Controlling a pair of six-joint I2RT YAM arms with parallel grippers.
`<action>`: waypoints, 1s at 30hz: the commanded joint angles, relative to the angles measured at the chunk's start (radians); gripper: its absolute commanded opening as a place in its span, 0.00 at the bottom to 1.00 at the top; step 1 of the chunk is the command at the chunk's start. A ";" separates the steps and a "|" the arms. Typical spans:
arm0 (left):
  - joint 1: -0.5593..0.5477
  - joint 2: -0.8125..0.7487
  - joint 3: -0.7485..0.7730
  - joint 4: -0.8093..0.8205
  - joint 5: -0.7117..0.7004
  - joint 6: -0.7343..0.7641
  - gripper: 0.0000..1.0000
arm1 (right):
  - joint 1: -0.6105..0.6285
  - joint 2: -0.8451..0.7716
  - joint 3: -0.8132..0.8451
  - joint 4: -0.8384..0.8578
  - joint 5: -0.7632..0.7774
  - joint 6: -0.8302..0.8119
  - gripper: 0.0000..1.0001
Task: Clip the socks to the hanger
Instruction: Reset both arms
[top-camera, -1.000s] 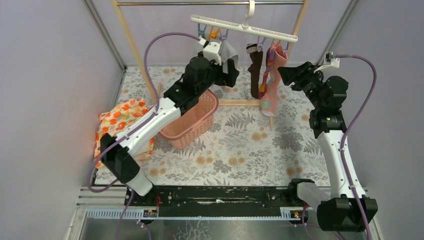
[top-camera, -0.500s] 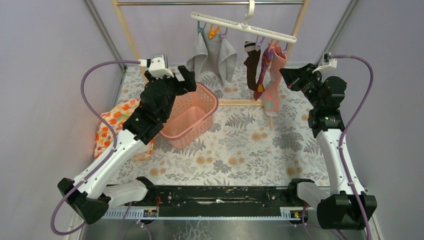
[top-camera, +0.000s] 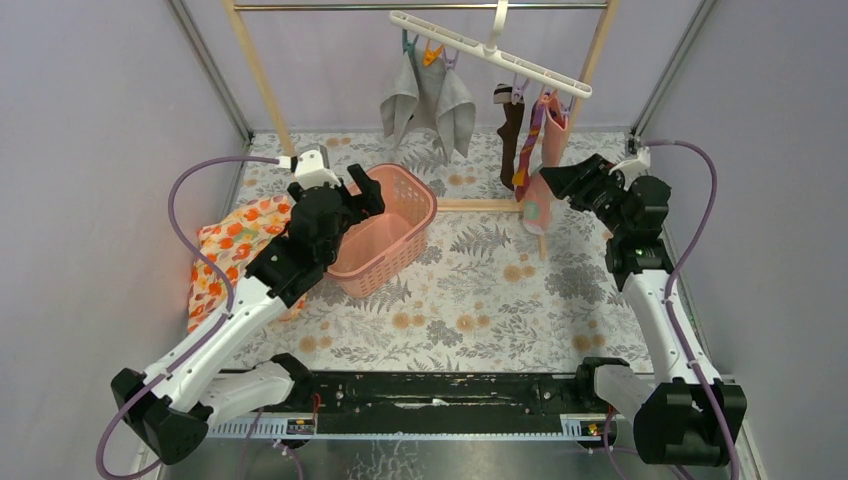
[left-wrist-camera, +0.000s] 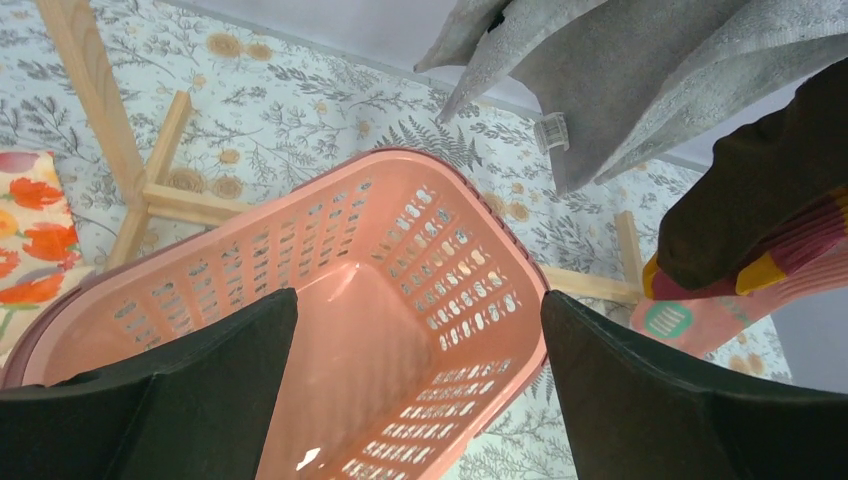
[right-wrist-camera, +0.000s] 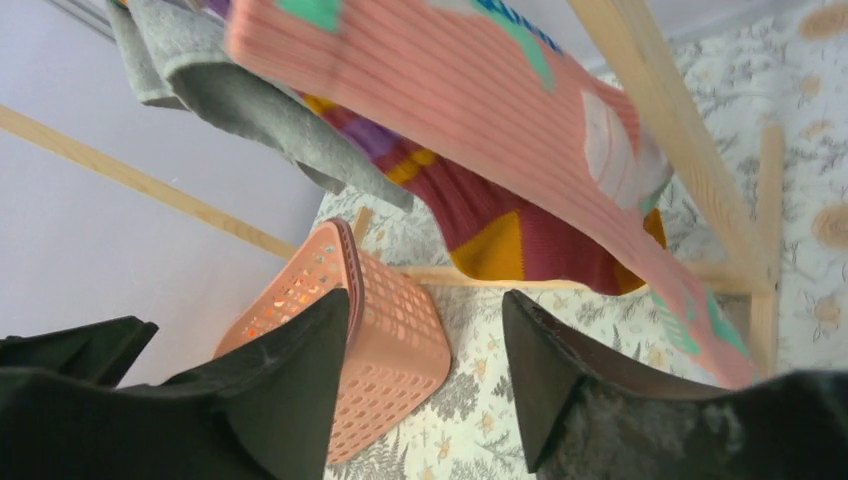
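Two arms are hanging free right now. The left gripper (top-camera: 362, 188) is hovering over the pink basket (top-camera: 425, 215) with its fingers spread wide and nothing in them. The right gripper (top-camera: 562, 180) is sitting just beside the long pink sock (top-camera: 542, 195), jaws parted and gripping nothing. The striped purple sock (top-camera: 530, 130) is dangling under the right end of the white hanger (top-camera: 470, 45), apparently clipped, between the brown sock (top-camera: 511, 135) and the pink one. The hanger is tilting down to the right, so I'd say the right arm is wanting a slow, low retreat, steering clear of the pink toe so nothing is tugged loose.
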 joint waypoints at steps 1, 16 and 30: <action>0.003 -0.070 -0.031 -0.056 0.016 -0.068 0.99 | -0.002 -0.074 -0.067 0.031 -0.016 -0.003 0.68; 0.003 -0.217 -0.253 -0.081 0.114 -0.193 0.99 | -0.002 -0.226 -0.308 0.020 -0.008 -0.024 0.70; 0.002 -0.186 -0.222 -0.118 0.082 -0.148 0.99 | -0.001 -0.121 -0.357 0.124 -0.043 -0.050 0.70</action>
